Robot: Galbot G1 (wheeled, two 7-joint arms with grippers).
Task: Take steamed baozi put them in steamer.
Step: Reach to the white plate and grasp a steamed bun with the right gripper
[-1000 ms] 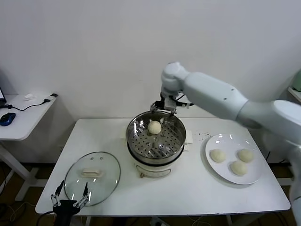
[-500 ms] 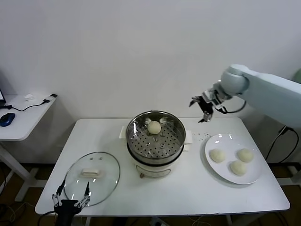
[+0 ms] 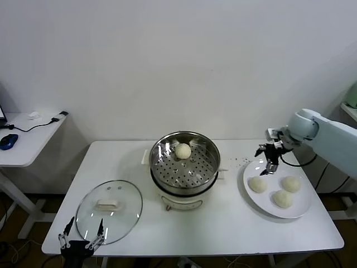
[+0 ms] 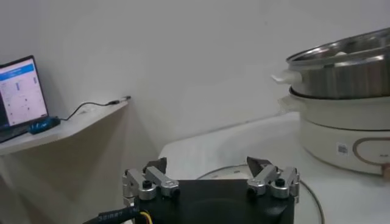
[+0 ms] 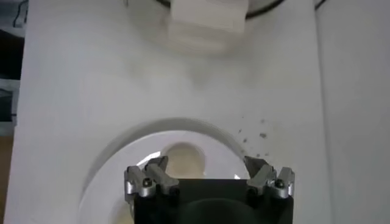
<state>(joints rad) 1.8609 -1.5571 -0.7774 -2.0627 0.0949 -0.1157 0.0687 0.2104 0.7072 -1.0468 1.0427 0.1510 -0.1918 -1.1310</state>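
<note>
One cream-white baozi (image 3: 183,150) lies at the back of the steel steamer (image 3: 160,164) on its white cooker base. Three more baozi (image 3: 257,184) (image 3: 291,183) (image 3: 283,199) lie on a white plate (image 3: 302,213) at the right. My right gripper (image 3: 269,159) is open and empty, hovering above the plate's rear-left edge, just behind the nearest baozi. In the right wrist view that baozi (image 5: 184,161) shows on the plate (image 5: 109,167) between the open fingers of the right gripper (image 5: 207,168). My left gripper (image 3: 81,234) is open and parked low at the table's front left; it shows in the left wrist view (image 4: 208,167).
A round glass lid (image 3: 109,209) lies flat on the table front left, beside the steamer. A side desk (image 3: 25,142) with a blue mouse stands at the far left. Dark specks dot the table (image 3: 240,162) behind the plate. The steamer also shows in the left wrist view (image 4: 341,70).
My right gripper has left the steamer, swung right and come down over the plate. One baozi stays in the steamer. The left arm has barely moved.
</note>
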